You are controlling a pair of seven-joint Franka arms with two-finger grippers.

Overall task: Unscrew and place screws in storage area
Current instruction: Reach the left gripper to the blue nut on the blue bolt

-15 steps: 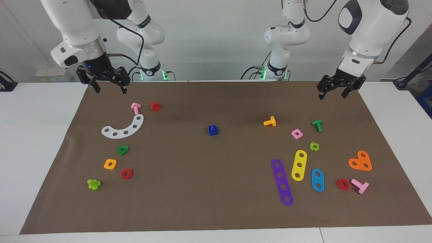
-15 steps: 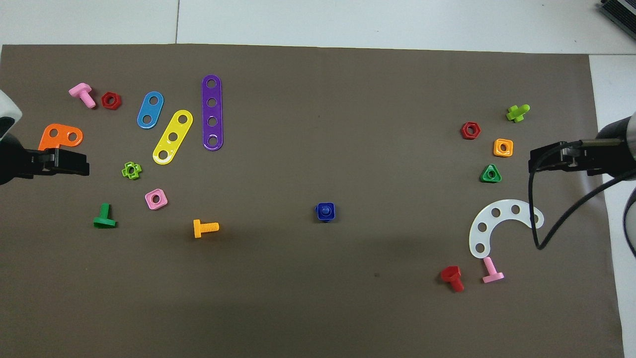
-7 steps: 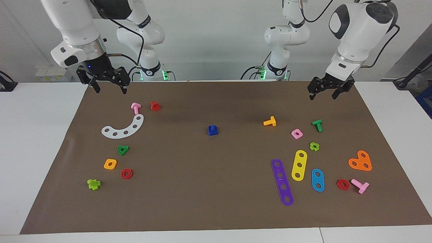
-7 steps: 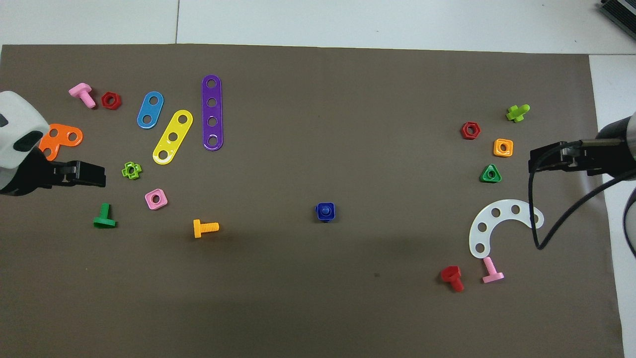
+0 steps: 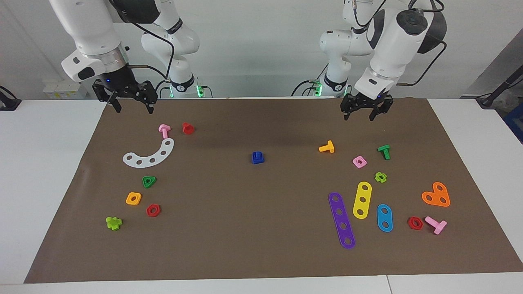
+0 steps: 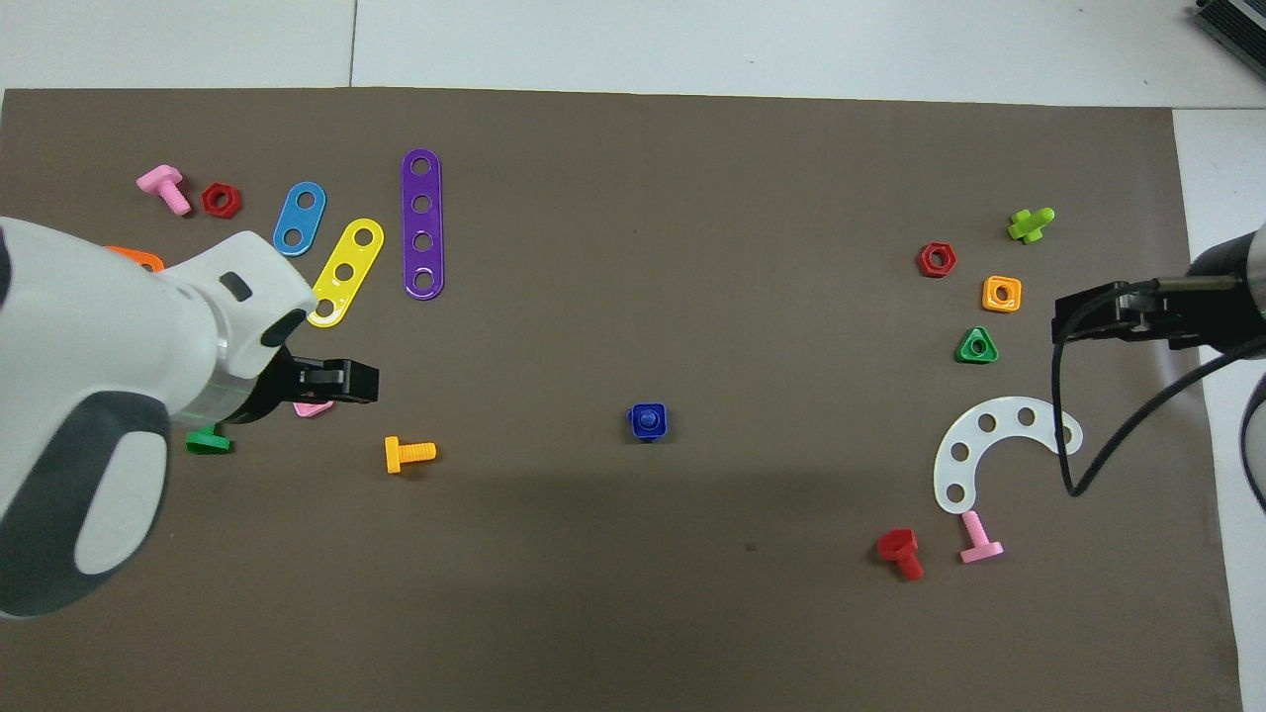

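Observation:
The blue screw (image 5: 257, 155) stands in a blue square nut (image 5: 258, 161) at the middle of the brown mat; it also shows in the overhead view (image 6: 648, 419). My left gripper (image 5: 359, 116) is open and empty, up in the air over the mat beside the orange bolt (image 5: 327, 147); in the overhead view the left gripper (image 6: 361, 381) covers the pink square nut. My right gripper (image 5: 134, 108) is open and empty, waiting above the storage area (image 5: 122, 179) with its white arc strip (image 5: 149, 154), green triangular nut (image 5: 149, 181), orange square nut (image 5: 133, 198) and red hexagonal nut (image 5: 153, 210).
Toward the left arm's end lie purple (image 5: 342, 219), yellow (image 5: 362, 199) and blue (image 5: 384, 217) holed strips, a green bolt (image 5: 384, 151), a pink nut (image 5: 359, 161) and an orange heart plate (image 5: 436, 194). Pink (image 5: 164, 130) and red (image 5: 188, 128) bolts lie by the arc.
My left arm has swung from the mat's corner toward the middle, its gripper now over the pink nut and orange bolt. The right arm and all parts have not moved.

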